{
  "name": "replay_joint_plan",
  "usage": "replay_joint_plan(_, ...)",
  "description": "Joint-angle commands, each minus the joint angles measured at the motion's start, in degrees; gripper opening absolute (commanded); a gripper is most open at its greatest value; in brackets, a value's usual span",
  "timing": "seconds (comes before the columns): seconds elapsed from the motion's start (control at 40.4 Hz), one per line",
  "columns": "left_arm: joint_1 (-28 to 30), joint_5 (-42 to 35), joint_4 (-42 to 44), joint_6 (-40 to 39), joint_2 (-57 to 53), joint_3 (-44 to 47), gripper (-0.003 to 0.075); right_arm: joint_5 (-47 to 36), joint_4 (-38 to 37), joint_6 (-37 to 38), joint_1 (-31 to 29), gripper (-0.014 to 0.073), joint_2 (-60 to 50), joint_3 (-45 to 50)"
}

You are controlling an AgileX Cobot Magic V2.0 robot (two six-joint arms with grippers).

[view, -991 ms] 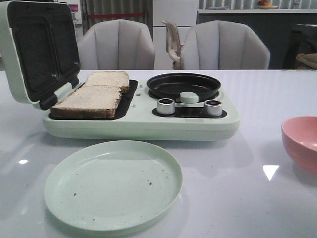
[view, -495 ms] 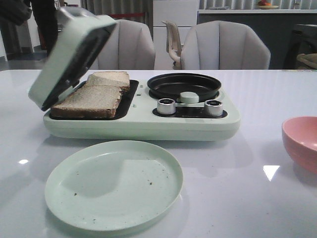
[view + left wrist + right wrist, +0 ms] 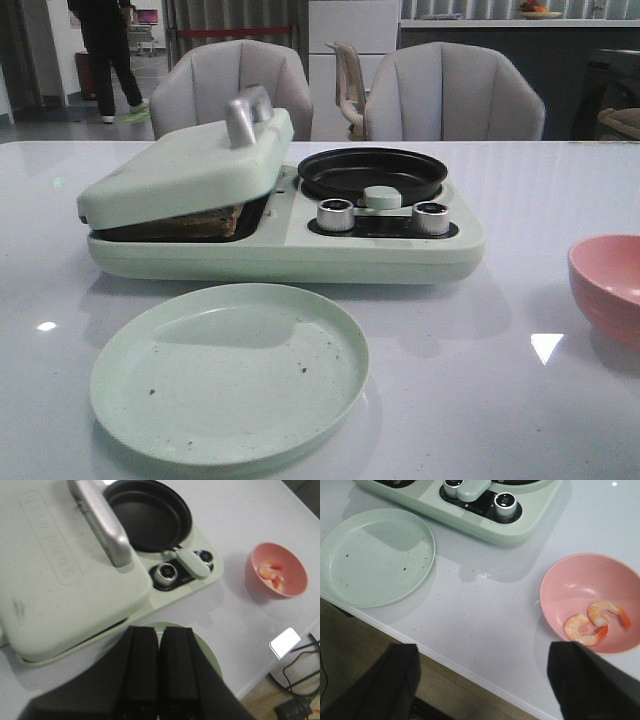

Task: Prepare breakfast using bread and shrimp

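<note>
The bread (image 3: 205, 222) lies in the pale-green sandwich maker, and only a brown edge of it shows in the gap under the lowered lid (image 3: 190, 165). From the left wrist view the lid (image 3: 60, 570) covers the bread fully. My left gripper (image 3: 158, 640) hovers above the maker's front edge, nearly shut. Two curled pink-orange shrimp (image 3: 587, 630) lie in the pink bowl (image 3: 555, 575). My right gripper (image 3: 482, 652) hangs open over the table's near edge, beside the bowl and apart from it. Neither gripper shows in the front view.
A round black pan (image 3: 372, 172) and two silver knobs (image 3: 335, 214) sit on the maker's right half. The lid has a silver handle (image 3: 245, 115). A pale-green plate (image 3: 230, 370) lies in front of the maker. The pink bowl (image 3: 610, 290) is at the right edge.
The sandwich maker's lid has swung down from upright to almost closed over the bread, hiding both slices.
</note>
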Motion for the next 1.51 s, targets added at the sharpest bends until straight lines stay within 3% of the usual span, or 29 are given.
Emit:
replay_joint_plan(0.0,-3.9,-2.3,-1.2,0.5,-5.6,1.7,0.0101,-4.1,-0.2,0.0,-0.1,0.0622,0.0,-1.6)
replay_joint_plan(0.173,-10.4,-2.3,4.7,-1.2,-11.9,5.6,0.0101,-4.1,-0.2,0.0,-0.1,0.0622,0.0,-1.6)
replay_joint_plan(0.545,-12.4,-7.5,33.3,-24.3,-26.6,11.6,0.0101,-4.1,-0.2,0.0,-0.1,0.0622,0.0,-1.6)
replay_joint_plan(1.313,-12.4,-7.4,34.0,-24.4,-29.0,13.4,0.0101,-7.9,0.1,0.0,-0.2,0.0622,2.5,-3.0)
replay_joint_plan(1.486,-12.4,-7.4,34.0,-24.4,-28.7,13.4,0.0101,-3.9,-2.0,2.5,-5.5,0.0621,10.3,-9.6)
